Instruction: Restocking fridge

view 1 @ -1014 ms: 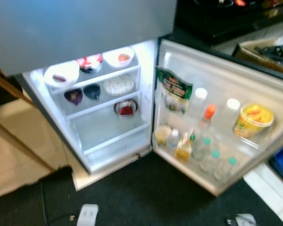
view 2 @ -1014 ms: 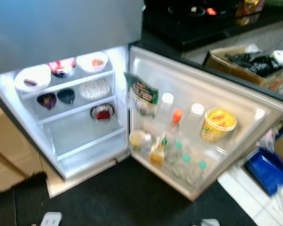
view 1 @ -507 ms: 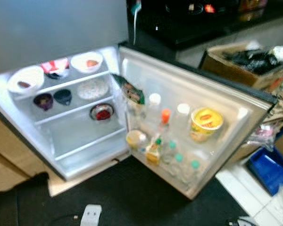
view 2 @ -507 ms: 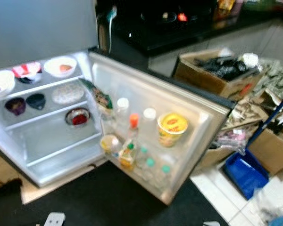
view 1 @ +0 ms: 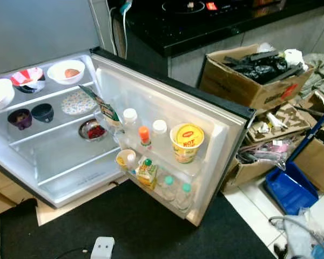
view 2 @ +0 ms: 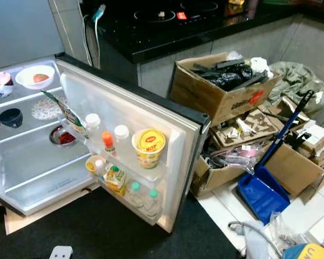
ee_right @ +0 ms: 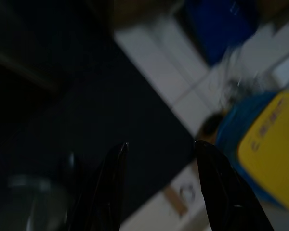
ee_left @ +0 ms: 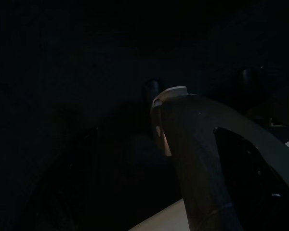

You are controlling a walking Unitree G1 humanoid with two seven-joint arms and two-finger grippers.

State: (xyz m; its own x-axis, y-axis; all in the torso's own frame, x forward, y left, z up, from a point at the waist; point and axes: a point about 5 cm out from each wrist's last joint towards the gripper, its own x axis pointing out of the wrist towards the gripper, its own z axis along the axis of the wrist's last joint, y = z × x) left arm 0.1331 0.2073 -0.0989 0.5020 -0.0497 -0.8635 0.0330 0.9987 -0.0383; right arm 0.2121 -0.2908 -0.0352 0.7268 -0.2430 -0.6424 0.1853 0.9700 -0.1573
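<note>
So the view swung right since before, fridge (view 1: 54, 156) door open, cardboard boxes (view 2: 221, 91) and blue dustpan (view 2: 262, 191) alongside now; right hand (ee_right: 159, 149) released, left hand (ee_left: 192, 159) can't tell.

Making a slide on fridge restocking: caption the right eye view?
Open fridge door racks hold a yellow noodle cup and bottles; cluttered cardboard boxes and a blue dustpan alongside.

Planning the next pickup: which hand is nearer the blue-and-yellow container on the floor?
Right. The right hand hangs open over the floor with the container close beside its fingers; the left hand hangs idle in shade.
</note>
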